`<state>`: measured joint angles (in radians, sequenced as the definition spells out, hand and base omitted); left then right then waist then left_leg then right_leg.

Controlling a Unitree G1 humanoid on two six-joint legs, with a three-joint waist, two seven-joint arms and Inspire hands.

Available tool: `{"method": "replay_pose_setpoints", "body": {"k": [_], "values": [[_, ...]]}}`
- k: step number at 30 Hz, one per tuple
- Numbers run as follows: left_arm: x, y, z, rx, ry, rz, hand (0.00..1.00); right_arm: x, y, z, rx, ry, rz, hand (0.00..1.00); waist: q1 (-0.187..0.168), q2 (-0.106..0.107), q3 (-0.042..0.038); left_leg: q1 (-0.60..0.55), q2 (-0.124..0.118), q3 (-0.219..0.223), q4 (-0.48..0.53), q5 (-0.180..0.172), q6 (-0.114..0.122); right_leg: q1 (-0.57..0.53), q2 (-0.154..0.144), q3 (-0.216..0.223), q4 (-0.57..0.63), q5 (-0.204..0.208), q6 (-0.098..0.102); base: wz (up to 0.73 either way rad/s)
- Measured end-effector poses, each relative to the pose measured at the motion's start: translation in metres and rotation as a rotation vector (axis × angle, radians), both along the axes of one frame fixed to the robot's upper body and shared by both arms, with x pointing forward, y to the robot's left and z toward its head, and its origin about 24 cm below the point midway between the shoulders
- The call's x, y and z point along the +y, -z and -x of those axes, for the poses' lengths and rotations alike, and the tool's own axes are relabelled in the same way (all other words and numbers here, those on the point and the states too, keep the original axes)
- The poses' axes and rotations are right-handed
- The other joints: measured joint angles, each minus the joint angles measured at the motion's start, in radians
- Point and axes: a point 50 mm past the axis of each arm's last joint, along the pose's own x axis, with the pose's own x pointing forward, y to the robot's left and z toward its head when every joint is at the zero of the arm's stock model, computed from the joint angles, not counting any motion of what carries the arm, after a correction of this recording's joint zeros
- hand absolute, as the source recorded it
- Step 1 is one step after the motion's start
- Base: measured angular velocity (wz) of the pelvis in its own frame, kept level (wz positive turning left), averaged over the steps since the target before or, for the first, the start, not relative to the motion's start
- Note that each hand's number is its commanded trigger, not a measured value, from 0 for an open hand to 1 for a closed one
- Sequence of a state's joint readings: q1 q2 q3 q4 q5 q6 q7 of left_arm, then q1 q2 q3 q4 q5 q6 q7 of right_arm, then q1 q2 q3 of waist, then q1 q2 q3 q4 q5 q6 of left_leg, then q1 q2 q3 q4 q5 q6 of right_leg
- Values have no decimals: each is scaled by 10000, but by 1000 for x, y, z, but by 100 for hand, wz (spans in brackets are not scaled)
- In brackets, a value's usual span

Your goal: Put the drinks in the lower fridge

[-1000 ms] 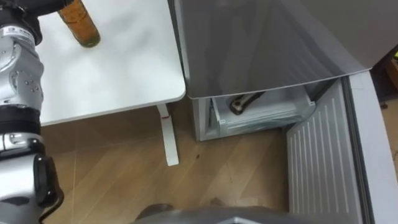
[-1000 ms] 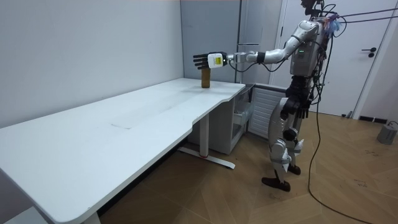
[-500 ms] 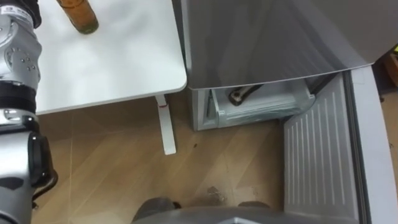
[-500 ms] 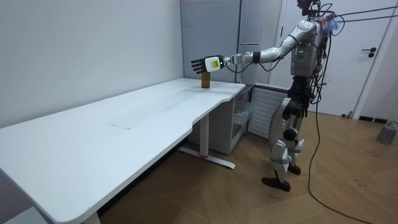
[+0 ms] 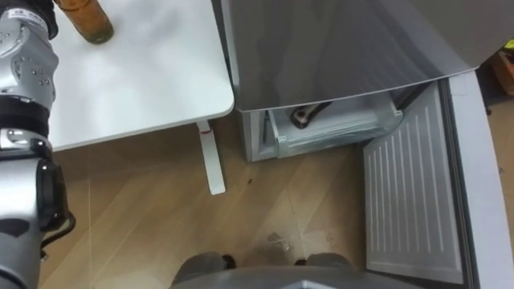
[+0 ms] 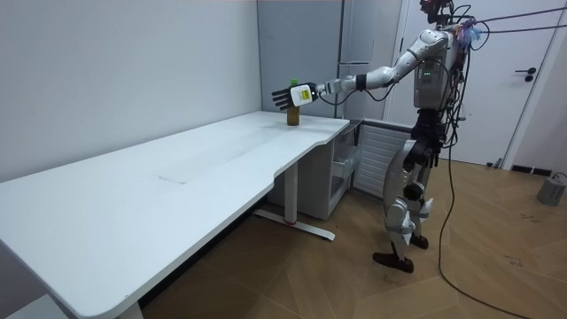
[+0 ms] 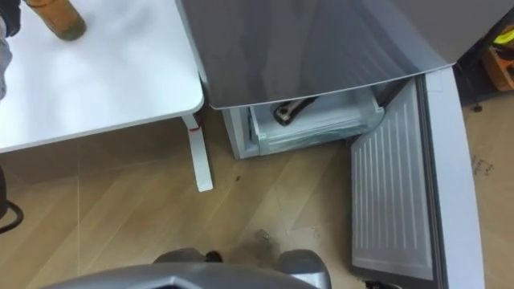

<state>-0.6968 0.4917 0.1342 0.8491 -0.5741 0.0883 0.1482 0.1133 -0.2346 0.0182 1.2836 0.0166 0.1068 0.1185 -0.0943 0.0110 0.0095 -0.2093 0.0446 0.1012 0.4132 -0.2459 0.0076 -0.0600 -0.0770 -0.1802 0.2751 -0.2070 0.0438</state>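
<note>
A brown drink bottle point(image 5: 86, 18) stands near the corner of the white table point(image 5: 152, 80), by the fridge. In the room view my left arm reaches out over the table. My left hand point(image 6: 288, 94) hovers beside the top of the bottle point(image 6: 293, 115) with its fingers spread open, holding nothing. In the left eye view my left forearm point(image 5: 24, 88) runs up the left edge toward the bottle. The lower fridge compartment point(image 5: 333, 128) stands open below the grey fridge body point(image 5: 337, 48), and a dark object point(image 5: 305, 115) lies in its clear drawer.
The lower fridge door point(image 5: 409, 193) is swung open to my right over the wooden floor. A white table leg point(image 5: 210, 160) stands just left of the fridge. I stand on the floor in front of the fridge, beside the table's end.
My left hand has sunk a little and come nearer the bottle's top. The eye view has shifted slightly; the bottle has not moved.
</note>
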Motion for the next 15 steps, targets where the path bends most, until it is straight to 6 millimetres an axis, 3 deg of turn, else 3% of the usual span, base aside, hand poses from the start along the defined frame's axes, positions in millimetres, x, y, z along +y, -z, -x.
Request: {"method": "replay_pose_setpoints", "body": {"k": [5, 6, 7, 15], "values": [[-3, -10, -5, -404, -125, -235, 0, 0, 0, -7, -206, -78, 100, 0, -54, 15, 30, -171, -22, -27, 28, 42, 53, -149, -16, -16, 16, 0, 5, 2], [-3, -10, -5, -417, -137, -264, 68, 0, 0, -8, -229, -124, 115, 0, -73, 27, 47, -183, -25, -33, 27, 43, 54, -150, -16, -18, 1, -1, 7, 0], [-3, -10, -5, -413, -177, -277, 100, 0, 0, -8, -239, -138, 122, 0, -91, 32, 57, -189, -29, -44, 25, 44, 55, -150, -16, -27, -2, -1, 7, 4], [-4, -5, -5, -313, -312, -281, 100, 2, 0, -11, -189, -586, 243, 0, -117, 57, 110, -305, -44, -52, -1, 49, 55, -345, -61, -85, 168, -4, 9, 1]]}}
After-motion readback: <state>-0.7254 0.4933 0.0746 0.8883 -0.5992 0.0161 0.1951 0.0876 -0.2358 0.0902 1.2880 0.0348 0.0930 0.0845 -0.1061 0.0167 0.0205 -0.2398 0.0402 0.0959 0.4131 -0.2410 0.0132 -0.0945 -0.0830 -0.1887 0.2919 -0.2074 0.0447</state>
